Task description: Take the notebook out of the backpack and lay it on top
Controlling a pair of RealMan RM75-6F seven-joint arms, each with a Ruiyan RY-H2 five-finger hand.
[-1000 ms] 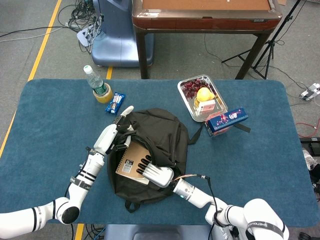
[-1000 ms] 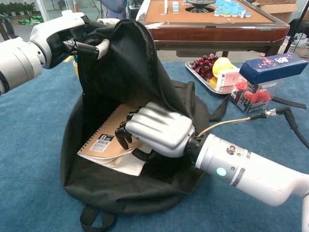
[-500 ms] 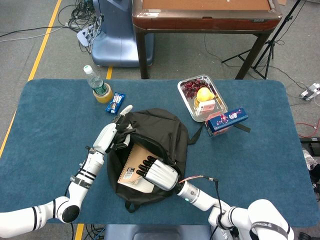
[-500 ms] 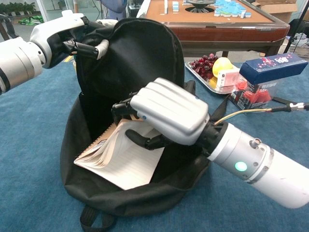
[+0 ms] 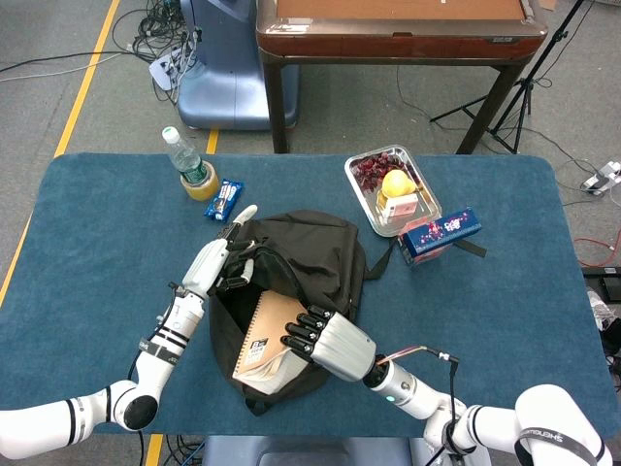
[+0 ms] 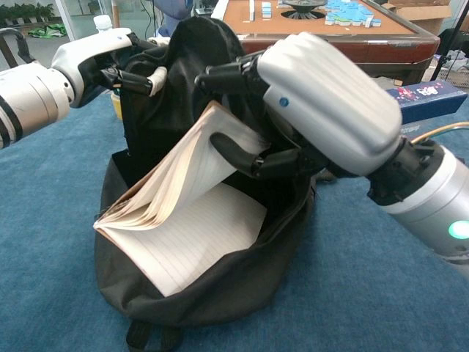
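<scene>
Head view: a black backpack [image 5: 296,272] lies open on the blue counter [image 5: 97,233], its mouth turned toward the near left. The robot's left hand [image 5: 225,254] grips the bag's upper flap at the far left edge and holds it raised, its fingers [image 5: 245,215] curled over the dark fabric. The right hand [image 5: 330,340] reaches in from the near side, dark fingers [image 5: 301,330] clamped on the right edge of a spiral notebook [image 5: 267,330]. The notebook, brown-covered with a small printed label, sits partly inside the opening, tilted up on the held side.

Chest view shows the same scene close up: the right hand [image 6: 308,103] pinches the notebook [image 6: 183,213] between thumb and fingers [image 6: 227,73] at its upper edge, lifting the cover and a fan of pages while a lined bottom page still rests against the bag's inner wall [image 6: 242,286]. The left hand [image 6: 110,62] keeps the flap pulled up and back at the far left.

Far left on the counter stand a plastic bottle [image 5: 184,155] beside a yellow tape roll [image 5: 202,183] and a blue snack wrapper [image 5: 225,199]. To the far right, a metal tray [image 5: 361,199] holds grapes, a yellow fruit and a small carton, with a blue box [image 5: 441,231] just beside it.
</scene>
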